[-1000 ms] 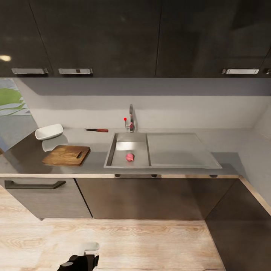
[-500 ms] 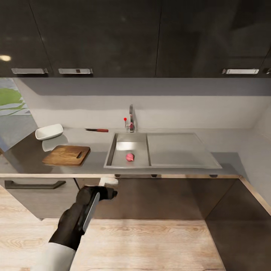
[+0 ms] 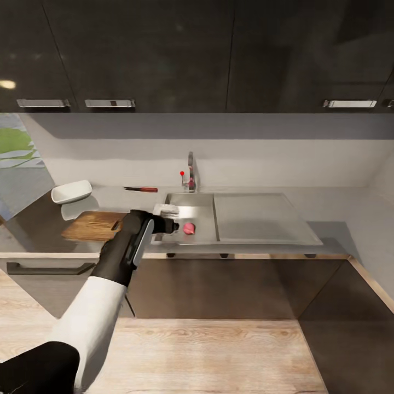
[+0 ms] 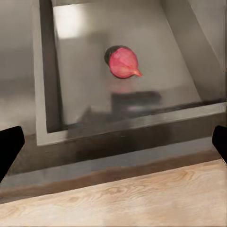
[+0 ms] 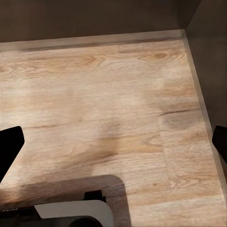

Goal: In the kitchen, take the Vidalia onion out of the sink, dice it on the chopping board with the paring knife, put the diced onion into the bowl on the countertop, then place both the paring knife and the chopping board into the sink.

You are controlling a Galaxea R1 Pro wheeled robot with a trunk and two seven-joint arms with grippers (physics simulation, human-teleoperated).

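The pinkish-red Vidalia onion (image 3: 189,229) (image 4: 124,62) lies on the floor of the grey sink (image 3: 164,216) basin. My left gripper (image 3: 167,219) (image 4: 113,144) hovers over the basin's front left corner, a short way left of the onion, open with nothing between its fingers (image 4: 9,147). The brown chopping board (image 3: 87,226) lies on the countertop (image 3: 334,230) left of the sink, partly behind my left forearm. Farther back sit the white bowl (image 3: 71,191) and the red-handled paring knife (image 3: 140,189). My right gripper (image 5: 113,146) hangs open above the wood floor.
The chrome tap (image 3: 190,172) with its red knob stands behind the basin, and the drainboard (image 3: 262,216) stretches to the right. Dark wall cabinets (image 3: 164,54) hang overhead. A grey drawer front with a handle (image 3: 50,268) sits under the board. The robot's base (image 5: 75,213) lies below the right gripper.
My left arm has swung up from near the floor, past the cabinet front, until its gripper is over the sink's front left corner. The onion, board, knife and bowl have not moved.
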